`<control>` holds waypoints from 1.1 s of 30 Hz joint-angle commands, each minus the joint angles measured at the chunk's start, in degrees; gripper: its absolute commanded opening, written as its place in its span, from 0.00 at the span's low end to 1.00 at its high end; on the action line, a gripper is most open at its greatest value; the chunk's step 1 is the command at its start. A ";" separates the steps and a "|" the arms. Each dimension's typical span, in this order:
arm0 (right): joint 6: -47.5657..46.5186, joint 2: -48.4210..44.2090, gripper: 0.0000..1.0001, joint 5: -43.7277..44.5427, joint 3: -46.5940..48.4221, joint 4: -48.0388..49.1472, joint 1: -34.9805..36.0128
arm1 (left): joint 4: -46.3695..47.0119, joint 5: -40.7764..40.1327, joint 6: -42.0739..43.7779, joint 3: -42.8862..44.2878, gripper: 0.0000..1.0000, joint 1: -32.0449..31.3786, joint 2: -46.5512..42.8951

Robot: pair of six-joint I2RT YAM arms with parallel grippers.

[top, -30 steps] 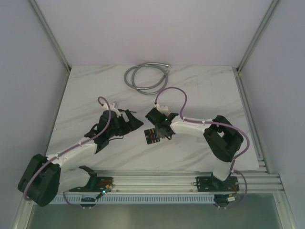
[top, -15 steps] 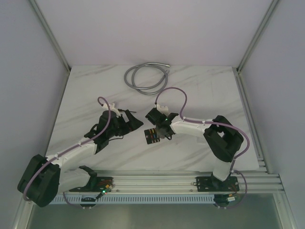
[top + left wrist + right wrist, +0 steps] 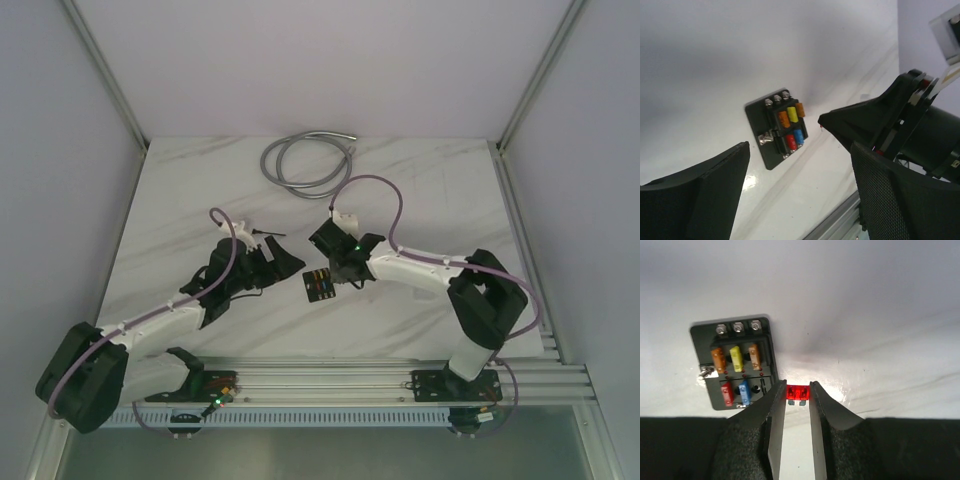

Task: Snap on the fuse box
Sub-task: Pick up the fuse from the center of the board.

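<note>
Clamping red fuse [image 3: 796, 393], right gripper [image 3: 796, 386] outstretched

a lab robot cell: marbled white table [image 3: 420, 200] boxed by plain walls [image 3: 300, 60] and aluminium framing [image 3: 330, 376].

Dim, soft light — glare patches on the table [image 3: 752, 182].

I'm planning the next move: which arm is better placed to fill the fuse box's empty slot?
Right. The right hand pinches a red fuse beside the fuse box, near the empty slot. The left hand is open, holding nothing.
</note>
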 commanded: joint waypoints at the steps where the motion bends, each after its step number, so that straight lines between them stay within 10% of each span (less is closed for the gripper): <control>1: 1.68 -4.03 0.27 2.97 2.66 1.14 0.21 | 8.92 -1.05 -2.16 -2.01 0.89 -2.42 -0.43; 21: 8.15 -16.56 0.27 -1.14 -1.08 13.35 0.27 | 22.88 -15.62 4.06 -1.07 0.49 -15.88 3.04; 33: 9.85 -17.01 0.28 -4.61 -2.98 16.10 0.27 | 27.84 -18.42 7.63 -0.72 0.43 -17.06 3.66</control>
